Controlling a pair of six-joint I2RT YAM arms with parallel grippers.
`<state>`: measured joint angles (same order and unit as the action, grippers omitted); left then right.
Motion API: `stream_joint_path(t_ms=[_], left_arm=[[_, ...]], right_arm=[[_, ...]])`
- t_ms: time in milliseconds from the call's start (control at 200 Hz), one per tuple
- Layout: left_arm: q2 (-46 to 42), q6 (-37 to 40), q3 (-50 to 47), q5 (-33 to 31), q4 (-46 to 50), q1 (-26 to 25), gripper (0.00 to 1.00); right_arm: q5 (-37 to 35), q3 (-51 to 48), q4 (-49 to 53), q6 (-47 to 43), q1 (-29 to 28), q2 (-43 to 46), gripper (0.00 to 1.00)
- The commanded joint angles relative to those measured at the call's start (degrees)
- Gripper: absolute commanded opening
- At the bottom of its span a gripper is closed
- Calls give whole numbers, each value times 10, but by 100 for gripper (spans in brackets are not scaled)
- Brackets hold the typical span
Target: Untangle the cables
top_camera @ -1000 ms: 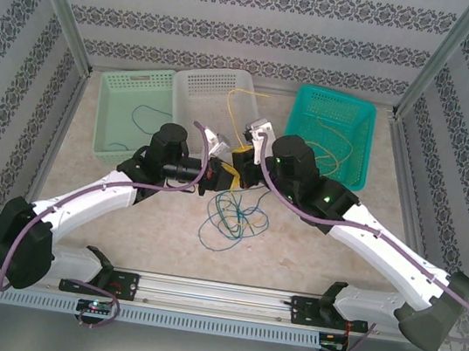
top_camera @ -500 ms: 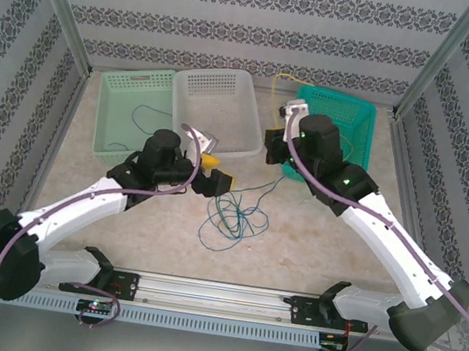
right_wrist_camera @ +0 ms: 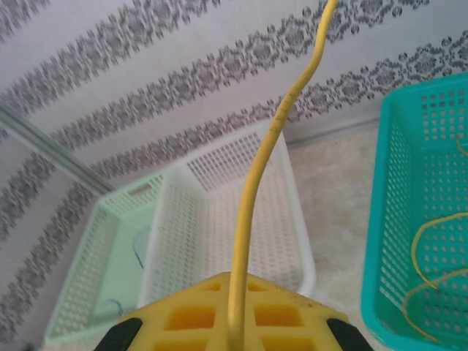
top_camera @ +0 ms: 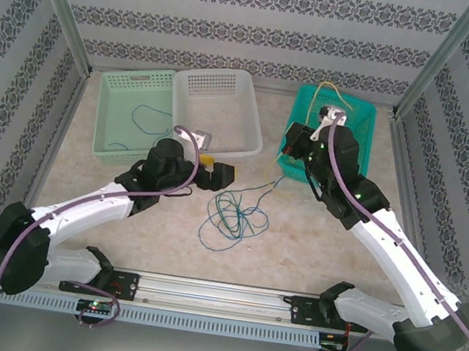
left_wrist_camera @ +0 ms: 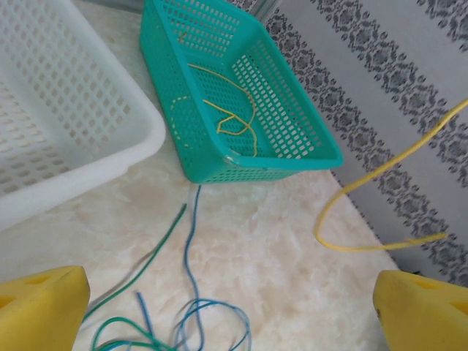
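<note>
A loose tangle of blue and green cables (top_camera: 233,215) lies on the table's middle. My left gripper (top_camera: 220,174) hovers just behind it, open, its yellow fingers (left_wrist_camera: 36,307) wide apart with nothing between them. In the left wrist view a blue cable (left_wrist_camera: 191,248) and a green cable (left_wrist_camera: 146,256) run below. My right gripper (top_camera: 296,138), raised by the teal basket's (top_camera: 360,102) left wall, is shut on a yellow cable (right_wrist_camera: 252,190) that rises from its pads and arcs through the air (left_wrist_camera: 365,183). More yellow cable (left_wrist_camera: 227,121) lies inside the teal basket.
A white basket (top_camera: 223,74) stands at the back centre. Left of it is a light green basket (top_camera: 138,79) with a blue strand (top_camera: 144,113) inside. Patterned walls and metal posts close in the sides and back. Purple arm cables run along both arms.
My left gripper has opened and let go near the tangle. The right arm has swung back and right, carrying the yellow cable from the table's middle up beside the teal basket.
</note>
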<state>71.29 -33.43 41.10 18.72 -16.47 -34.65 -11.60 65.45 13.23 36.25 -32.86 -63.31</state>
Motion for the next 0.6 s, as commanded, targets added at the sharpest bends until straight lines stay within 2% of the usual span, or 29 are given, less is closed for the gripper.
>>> stream_joint_path(t_ms=[0,225,595], left_arm=[[19,-97,17,-23,-88,-20,100],[45,-190,10,-27,-160,-40,100],[97,-243,31,-35,-236,-59,97]], right_arm=[[-35,-14,-91,45,-11,14,0],[-60,-35,-179,39,-38,17,0],[-100,-45,-291,48,-79,-12,0]])
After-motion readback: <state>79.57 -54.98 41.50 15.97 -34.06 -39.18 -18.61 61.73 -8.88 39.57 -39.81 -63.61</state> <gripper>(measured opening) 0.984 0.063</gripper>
